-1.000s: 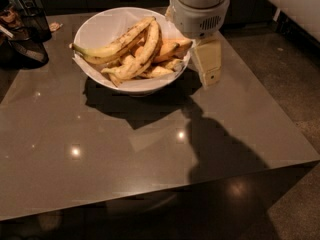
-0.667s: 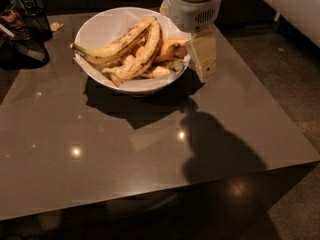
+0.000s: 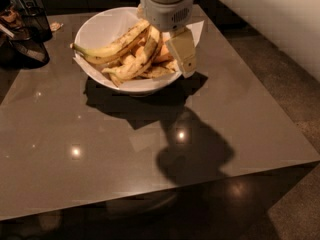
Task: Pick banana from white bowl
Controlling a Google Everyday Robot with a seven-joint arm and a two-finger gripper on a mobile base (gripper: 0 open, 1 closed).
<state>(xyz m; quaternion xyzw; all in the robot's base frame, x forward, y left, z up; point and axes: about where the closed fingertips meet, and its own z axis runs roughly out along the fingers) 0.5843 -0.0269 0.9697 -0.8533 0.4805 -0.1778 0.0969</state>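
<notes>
The white bowl (image 3: 97,31) stands at the back middle of the table, lined with white paper whose corners stick out over the rim. Several bananas lie in it. The long curved pale-yellow speckled banana (image 3: 141,59) runs diagonally through the middle of the pile. A straighter long banana with a greenish stem (image 3: 107,49) lies above it, pointing left. Short orange-tinted bananas (image 3: 162,56) lie to the right. My gripper (image 3: 183,54) hangs from the white wrist (image 3: 166,6) over the bowl's right rim, just right of the curved banana and above the pile.
The brown glossy table (image 3: 150,149) has its front edge near me and its right edge next to the floor. Dark objects (image 3: 25,29) stand at the back left corner. The arm's shadow falls on the table in front of the bowl.
My gripper has moved left, from just beside the bowl's right side to over its right rim, closer to the bananas. The bananas have not moved.
</notes>
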